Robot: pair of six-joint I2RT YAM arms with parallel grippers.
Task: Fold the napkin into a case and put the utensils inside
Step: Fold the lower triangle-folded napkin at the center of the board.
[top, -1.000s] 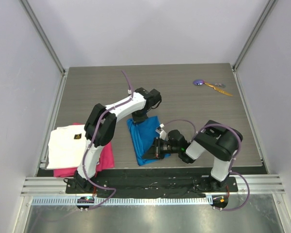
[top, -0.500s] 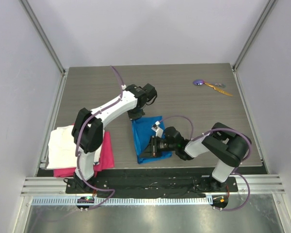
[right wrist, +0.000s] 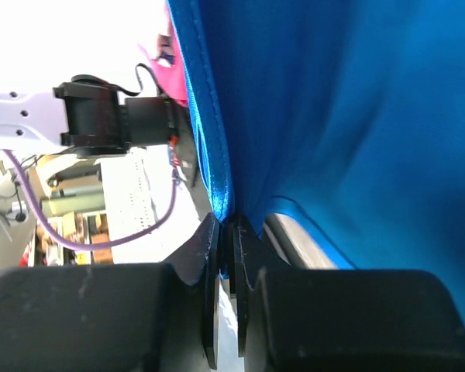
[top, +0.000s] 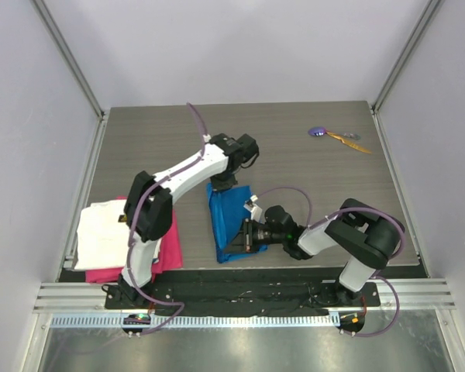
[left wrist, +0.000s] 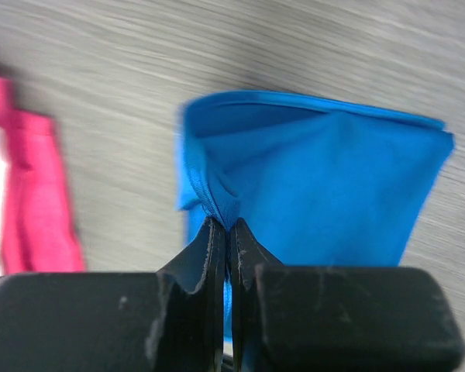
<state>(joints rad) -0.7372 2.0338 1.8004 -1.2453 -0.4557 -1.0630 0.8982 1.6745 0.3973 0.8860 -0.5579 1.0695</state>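
Napkin (top: 226, 213) held up as a folded blue strip off the table (top: 318, 186), left gripper (top: 222, 184) clamped on its far edge, right gripper (top: 246, 235) clamped on its near edge, utensils (top: 339, 137) well apart at far right.

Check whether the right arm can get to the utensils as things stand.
Probably not yet. The right end effector is shut on the napkin, and the utensils lie at the far right of the table. Nothing seems to stand between, but it must let go first.
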